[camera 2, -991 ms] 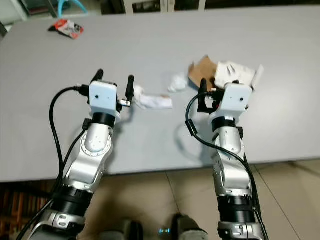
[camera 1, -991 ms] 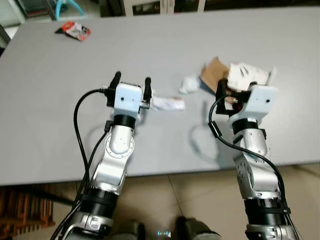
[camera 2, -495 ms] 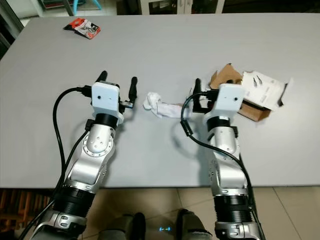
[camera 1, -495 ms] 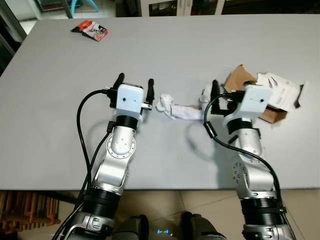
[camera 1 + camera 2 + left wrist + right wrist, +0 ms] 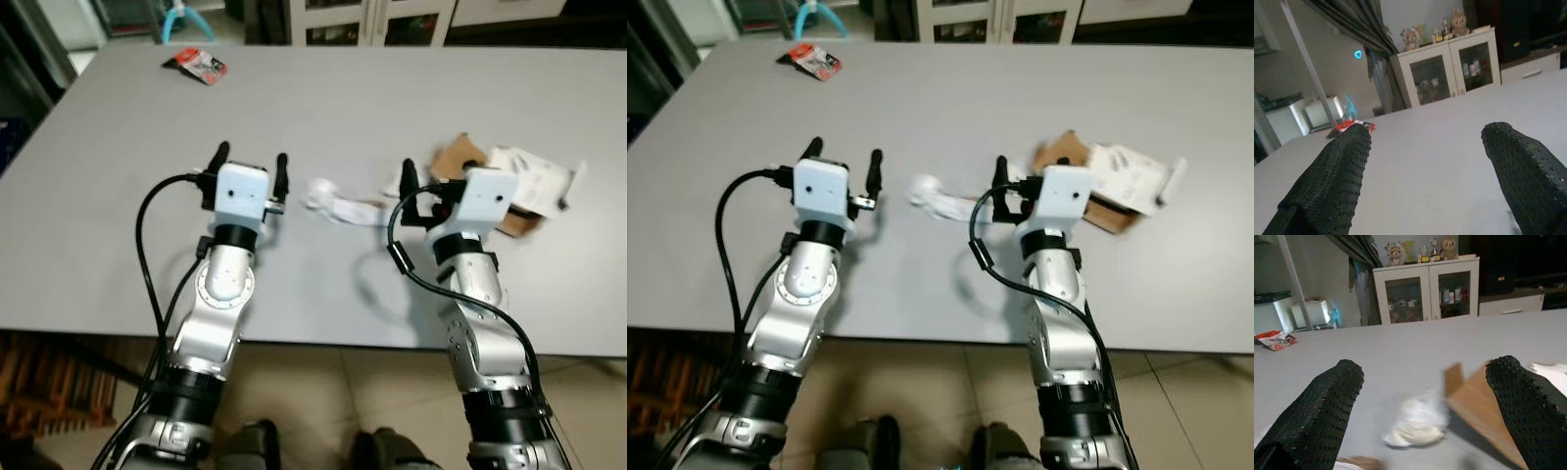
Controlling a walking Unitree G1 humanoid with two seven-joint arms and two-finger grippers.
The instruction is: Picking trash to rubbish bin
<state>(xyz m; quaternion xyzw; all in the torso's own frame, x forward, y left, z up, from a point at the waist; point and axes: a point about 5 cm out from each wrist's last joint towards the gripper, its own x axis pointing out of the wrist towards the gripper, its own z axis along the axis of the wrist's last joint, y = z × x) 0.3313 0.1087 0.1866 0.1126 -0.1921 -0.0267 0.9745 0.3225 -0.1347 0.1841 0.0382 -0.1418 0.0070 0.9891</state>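
The wide grey worktop [image 5: 118, 245] carries all the rubbish on view, so by the look of it the task has barely begun: nothing is held, and I can make out no rubbish bin from here.

The largest piece is the torn brown cardboard with crumpled white printed paper on top of it [image 5: 514, 186], lying at the right, just beyond the right arm's wrist. Next is the twisted white tissue [image 5: 333, 201], stretched out on the worktop between the two arms, nearer the right one. A smaller crumpled white wad [image 5: 1418, 428] sits beside the cardboard's edge, straight ahead of the right gripper. Well apart from all this, at the far left corner, lies a small red and black foil wrapper [image 5: 196, 67].

The left gripper [image 5: 251, 168] hovers low over bare worktop with its two black fingers spread and nothing between them. The right gripper [image 5: 1422, 382] is likewise spread wide and empty, pointing at the white wad and the cardboard edge.

What is left, then, is everything: each of the four pieces has to be grasped and carried off. The wad or the tissue looks like the nearest first pick for the right gripper.
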